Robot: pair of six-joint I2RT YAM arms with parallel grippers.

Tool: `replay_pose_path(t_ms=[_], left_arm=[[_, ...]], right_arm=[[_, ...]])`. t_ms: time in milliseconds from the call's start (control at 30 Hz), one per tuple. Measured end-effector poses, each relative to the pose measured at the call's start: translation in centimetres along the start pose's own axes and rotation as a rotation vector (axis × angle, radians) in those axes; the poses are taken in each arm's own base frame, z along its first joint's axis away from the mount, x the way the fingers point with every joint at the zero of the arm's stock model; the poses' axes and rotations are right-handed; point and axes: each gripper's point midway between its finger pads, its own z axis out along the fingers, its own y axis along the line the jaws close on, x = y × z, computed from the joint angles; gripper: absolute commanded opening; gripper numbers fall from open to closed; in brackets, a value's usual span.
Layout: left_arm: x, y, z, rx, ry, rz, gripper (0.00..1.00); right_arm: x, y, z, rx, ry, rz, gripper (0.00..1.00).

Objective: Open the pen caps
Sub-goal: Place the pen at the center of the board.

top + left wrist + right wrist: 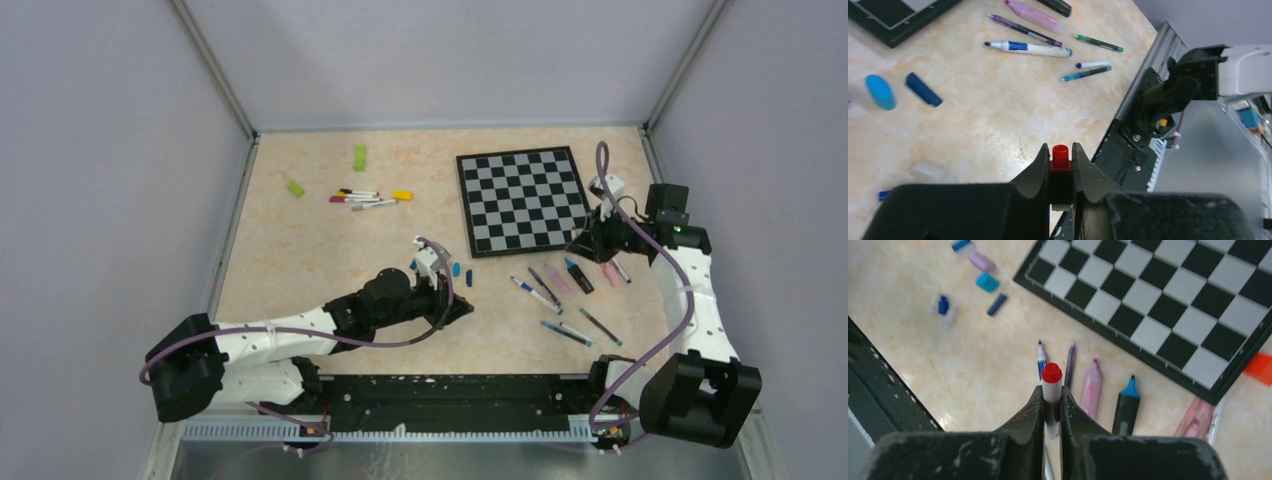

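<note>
Left end effector (1062,151) pinches a red cap (1060,156) while right end effector (1051,391) clamps the red-tipped white pen (1051,381), held apart, cap evidently off.

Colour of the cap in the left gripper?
Red: small cylindrical plastic cap, clearest in the left wrist view.

No lettering, number or brand that I can read in any view. Nearest thing to a label: the white pen (1029,48) lying on the surface (998,115) has a blue band along its barrel, too blurred to tell whether it is print. Markings on the other pen barrels are too small to make out.
</note>
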Motion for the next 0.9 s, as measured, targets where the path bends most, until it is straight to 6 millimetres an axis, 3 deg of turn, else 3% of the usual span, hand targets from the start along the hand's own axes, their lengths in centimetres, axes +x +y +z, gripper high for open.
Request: replay_pose_path(t_ms=[133, 533, 667, 900], left_arm=[[-0.1, 1.7, -1.0, -0.08, -0.043, 0.01, 0.0], [1.8, 4.6, -2.6, -0.18, -0.053, 0.029, 0.0], [1.8, 4.9, -3.1, -0.184, -0.066, 0.035, 0.0], [1.5, 5.3, -4.1, -0.194, -0.107, 0.041, 0.0]], right_arm=[[5.0, -0.7, -1.2, 0.056, 0.182, -0.035, 0.0], [15.6, -2.9, -5.0, 0.156, 0.612, -0.179, 0.01], [17.6, -3.4, -5.5, 0.143, 0.704, -0.191, 0.04], [19.4, -4.9, -5.4, 0.144, 0.788, -0.199, 0.05]])
